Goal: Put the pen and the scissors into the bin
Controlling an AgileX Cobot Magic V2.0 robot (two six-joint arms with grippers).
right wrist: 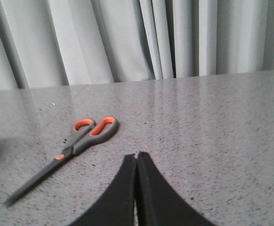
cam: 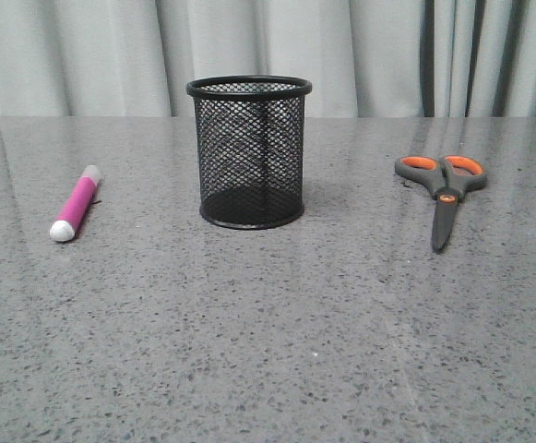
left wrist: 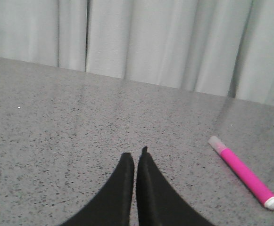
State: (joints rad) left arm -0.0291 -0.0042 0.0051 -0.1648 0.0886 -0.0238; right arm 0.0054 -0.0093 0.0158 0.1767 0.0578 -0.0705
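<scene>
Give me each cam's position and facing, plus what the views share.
Front view: faces forward over the table at the pen, bin and scissors; no robot parts show.
Left wrist view: behind the shut left claw; shares the pen with front.
Right wrist view: behind the shut right claw; shares the scissors with front.

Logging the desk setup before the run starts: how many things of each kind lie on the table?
Pen: 1
Scissors: 1
Mesh bin: 1
Total: 3
</scene>
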